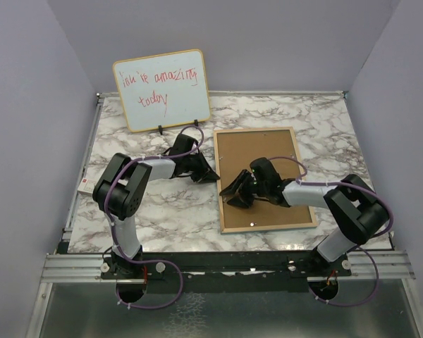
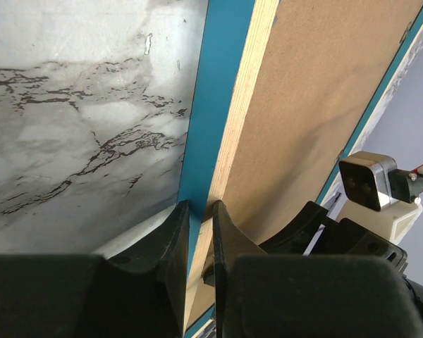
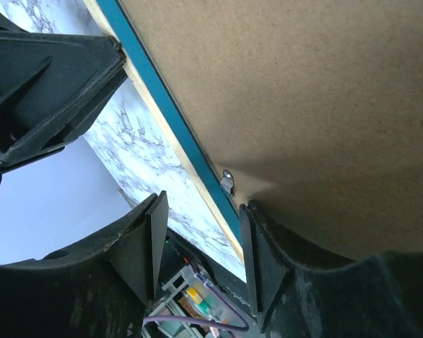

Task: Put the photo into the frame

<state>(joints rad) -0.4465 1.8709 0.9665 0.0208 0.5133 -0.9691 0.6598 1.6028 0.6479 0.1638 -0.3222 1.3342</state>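
Frame [image 1: 265, 179]: laid face down on the marble table [image 1: 148, 211], in front of the whiteboard [image 1: 162, 89]; brown backing board [image 1: 268, 151] is seen seated in it.
Photo: not seen in any view; it cannot be told whether it lies under the backing.
Left gripper [image 2: 197, 232]: nearly closed, pinched on the frame's left rail.
Right gripper [image 3: 197, 239]: jaws partly apart astride the same rail beside a metal clip [image 3: 227, 181]; nothing is held.
Step, as judged: the rail should be kept steadied while the clip is pressed flat over the backing.
Views: blue edge is shown only by the wrist cameras; the overall layout only from above.
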